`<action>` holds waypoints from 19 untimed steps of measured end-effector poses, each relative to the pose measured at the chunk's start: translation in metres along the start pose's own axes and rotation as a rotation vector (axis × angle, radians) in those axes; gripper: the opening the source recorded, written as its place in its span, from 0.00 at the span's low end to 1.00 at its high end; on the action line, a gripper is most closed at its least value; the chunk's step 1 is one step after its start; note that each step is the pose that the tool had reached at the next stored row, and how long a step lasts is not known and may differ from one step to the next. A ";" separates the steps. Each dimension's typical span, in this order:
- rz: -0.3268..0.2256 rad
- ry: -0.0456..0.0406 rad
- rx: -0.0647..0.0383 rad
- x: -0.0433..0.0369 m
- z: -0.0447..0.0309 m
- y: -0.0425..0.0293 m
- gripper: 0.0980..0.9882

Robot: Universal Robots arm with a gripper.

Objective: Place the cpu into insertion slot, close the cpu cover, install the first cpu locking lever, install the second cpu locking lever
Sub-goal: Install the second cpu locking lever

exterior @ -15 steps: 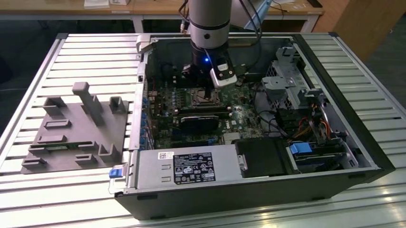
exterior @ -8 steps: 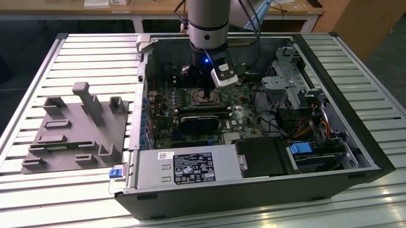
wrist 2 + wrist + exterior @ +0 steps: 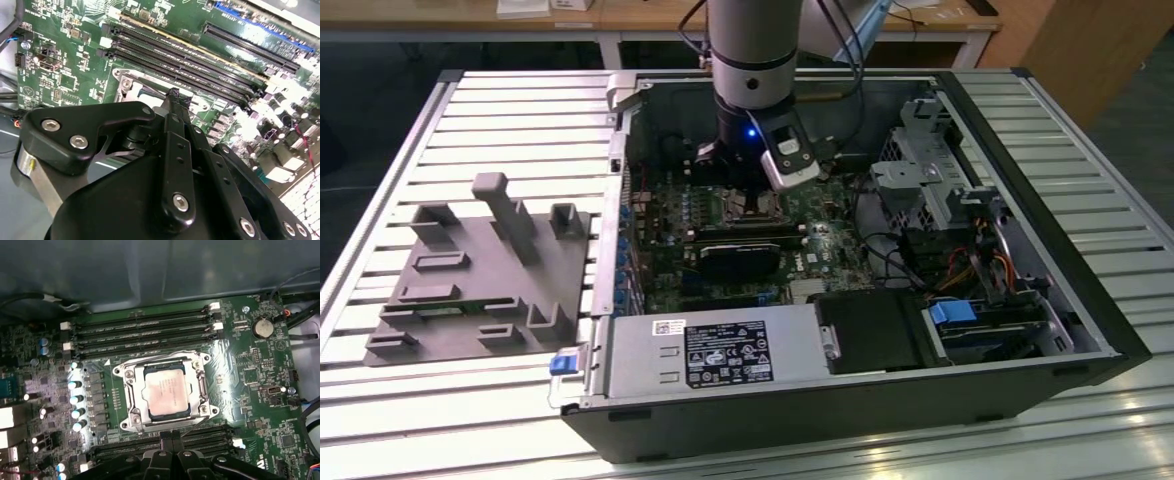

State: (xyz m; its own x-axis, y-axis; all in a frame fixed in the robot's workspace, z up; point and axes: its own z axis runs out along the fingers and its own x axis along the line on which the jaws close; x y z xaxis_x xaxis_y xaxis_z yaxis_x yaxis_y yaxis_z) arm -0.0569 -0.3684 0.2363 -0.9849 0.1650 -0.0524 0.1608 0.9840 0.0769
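cpu (image 3: 167, 392) sits in the insertion slot (image 3: 146, 416) w/ the cpu cover (image 3: 131, 385) down around it, on the green motherboard (image 3: 255, 375) inside an open pc case (image 3: 1067, 300) on a slatted table (image 3: 494, 120). gripper (image 3: 171, 437) hovers just beside the socket, fingers pressed together, holding nothing. slot mostly hidden under cpu.

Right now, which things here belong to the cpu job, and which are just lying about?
Job:
- cpu, seated in the insertion slot
- cpu cover, closed around it
- pincer, near the socket

Lying about:
- memory slots
- grey fixture block
- power supply
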 end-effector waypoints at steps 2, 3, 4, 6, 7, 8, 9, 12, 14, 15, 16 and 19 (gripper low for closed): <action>-0.006 0.0012 -0.005 0.0008 0.0005 -0.0016 0.00; -0.009 0.0020 -0.010 0.0011 0.0008 -0.0022 0.00; -0.011 0.0031 -0.014 0.0014 0.0012 -0.0027 0.00; -0.017 0.0053 -0.025 0.0020 0.0021 -0.0038 0.00; -0.020 0.0063 -0.030 0.0023 0.0026 -0.0043 0.00; -0.023 0.0074 -0.036 0.0026 0.0030 -0.0049 0.00; -0.025 0.0084 -0.041 0.0030 0.0035 -0.0056 0.00; -0.031 0.0108 -0.054 0.0040 0.0051 -0.0085 0.00; -0.033 0.0128 -0.065 0.0046 0.0066 -0.0104 0.00; -0.034 0.0137 -0.070 0.0049 0.0073 -0.0114 0.00; -0.036 0.0147 -0.076 0.0052 0.0080 -0.0124 0.00; -0.039 0.0176 -0.092 0.0064 0.0103 -0.0154 0.00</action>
State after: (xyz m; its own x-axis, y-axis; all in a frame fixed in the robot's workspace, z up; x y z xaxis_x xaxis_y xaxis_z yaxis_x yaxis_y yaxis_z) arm -0.0650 -0.3819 0.2245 -0.9914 0.1245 -0.0398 0.1162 0.9792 0.1666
